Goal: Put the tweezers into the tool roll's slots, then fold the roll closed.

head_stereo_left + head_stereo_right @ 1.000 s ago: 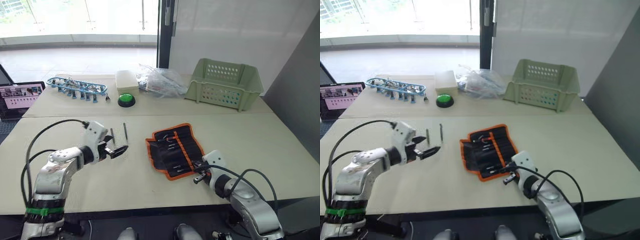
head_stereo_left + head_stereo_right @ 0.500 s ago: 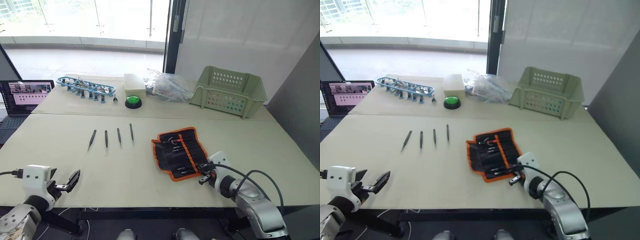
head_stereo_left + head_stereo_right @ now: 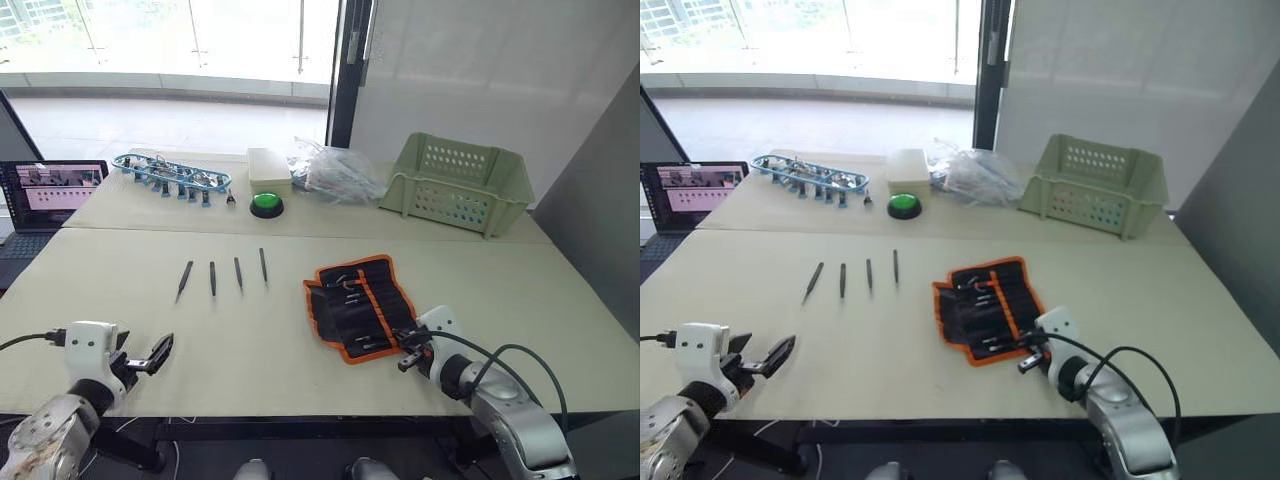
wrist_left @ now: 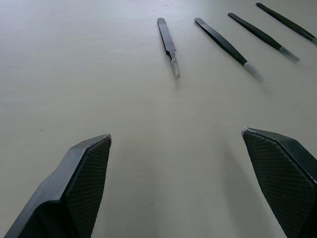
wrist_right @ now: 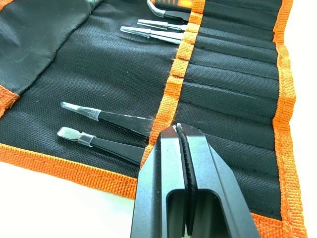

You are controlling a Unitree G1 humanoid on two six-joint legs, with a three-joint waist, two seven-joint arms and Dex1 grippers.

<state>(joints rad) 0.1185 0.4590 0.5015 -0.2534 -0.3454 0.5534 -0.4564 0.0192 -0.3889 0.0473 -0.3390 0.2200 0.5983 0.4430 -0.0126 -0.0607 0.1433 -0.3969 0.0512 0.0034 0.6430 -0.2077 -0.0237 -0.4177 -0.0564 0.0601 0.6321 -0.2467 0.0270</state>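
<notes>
I stand over a long pale counter (image 3: 520, 290), and the relation my next move turns on is plain: the four loose tweezers (image 3: 222, 277) lie in a row ahead of my left claw (image 3: 158, 353), further in from the near edge and a little toward the roll, with only bare surface between. My left claw hangs low by the near edge, its fingers (image 4: 81, 178) spread wide and empty; in its wrist view the tweezers run away from it side by side, long axes pointing away from me toward the back of the counter, the outermost one (image 4: 168, 45) lying closest to my line of reach. That arm is clearly the nearer one to them. The tool roll (image 3: 357, 305) lies open and flat to the right of the row, well apart from it, orange edging showing all round and its slots running across the fabric. My right claw (image 3: 407, 357) rests at the roll's near corner, its fingers (image 5: 163, 163) pressed together on nothing, tips over the orange centre stripe (image 5: 171, 94); some tools already sit in slots beside it (image 5: 106, 119). Far back, and out of the way, I judge, stand a green basket (image 3: 457, 180), a crumpled clear bag (image 3: 335, 172), a blue rack of clips (image 3: 170, 175), a white box (image 3: 267, 165), a green button (image 3: 265, 203) and a laptop (image 3: 55, 190).
</notes>
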